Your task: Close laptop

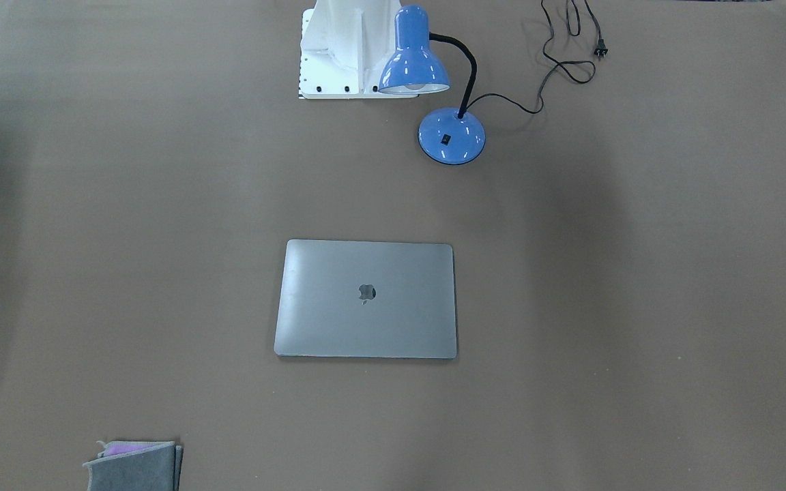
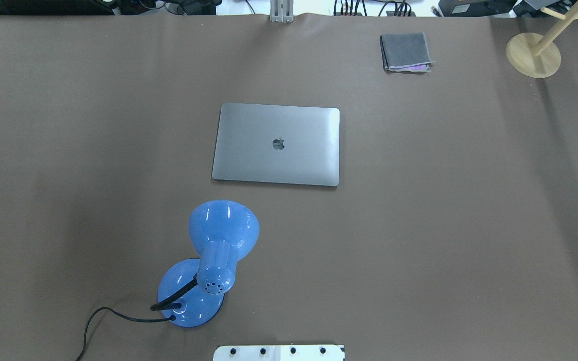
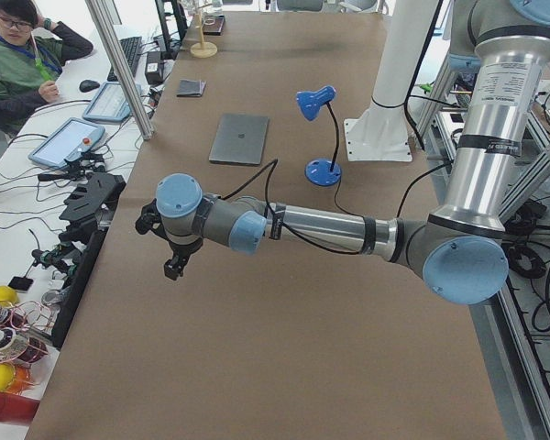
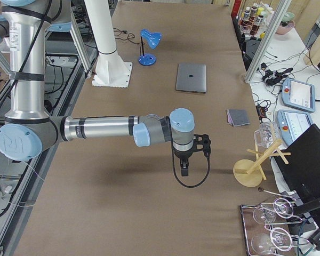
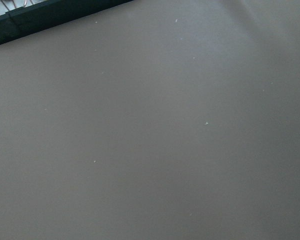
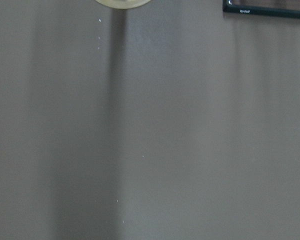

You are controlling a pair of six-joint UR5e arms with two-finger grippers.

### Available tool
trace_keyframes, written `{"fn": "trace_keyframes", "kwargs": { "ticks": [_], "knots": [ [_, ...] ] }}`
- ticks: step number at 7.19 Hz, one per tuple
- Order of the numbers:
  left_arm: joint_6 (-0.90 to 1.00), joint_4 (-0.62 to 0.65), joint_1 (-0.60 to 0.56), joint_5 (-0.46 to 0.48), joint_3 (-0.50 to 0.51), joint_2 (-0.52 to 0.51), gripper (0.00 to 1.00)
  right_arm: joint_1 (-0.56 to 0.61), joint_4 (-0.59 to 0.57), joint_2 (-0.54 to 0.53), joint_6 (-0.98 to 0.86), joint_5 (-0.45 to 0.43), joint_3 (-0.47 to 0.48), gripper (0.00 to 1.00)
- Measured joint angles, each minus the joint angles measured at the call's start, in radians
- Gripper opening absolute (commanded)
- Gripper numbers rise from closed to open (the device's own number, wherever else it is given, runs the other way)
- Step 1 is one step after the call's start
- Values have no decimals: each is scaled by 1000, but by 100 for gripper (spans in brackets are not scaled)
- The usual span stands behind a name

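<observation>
The grey laptop [image 2: 277, 144] lies flat and shut in the middle of the brown table, its lid with the dark apple logo facing up; it also shows in the front-facing view [image 1: 366, 299] and in both side views [image 3: 240, 139] [image 4: 191, 77]. My left gripper [image 3: 170, 259] hangs over the table's left end, far from the laptop. My right gripper [image 4: 185, 165] hangs over the table's right end, also far from it. Each gripper shows only in a side view, so I cannot tell whether it is open or shut. The wrist views show mostly bare table.
A blue desk lamp [image 2: 207, 260] with a black cord stands near the robot's base, on the near side of the laptop. A folded grey cloth [image 2: 406, 51] lies at the far right. A wooden stand [image 2: 533, 54] stands at the far right corner.
</observation>
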Motion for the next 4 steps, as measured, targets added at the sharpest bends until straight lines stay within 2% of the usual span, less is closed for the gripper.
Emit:
{"fn": "trace_keyframes", "kwargs": {
  "ticks": [2, 3, 4],
  "knots": [
    [45, 196, -15, 218, -80, 87, 99, 3, -82, -38, -43, 3, 21, 100],
    [56, 274, -18, 267, -160, 134, 99, 3, -92, -54, -47, 0, 24, 100],
    [59, 310, -19, 242, -222, 177, 99, 2, -92, -71, -48, -4, 24, 100]
  ]
}}
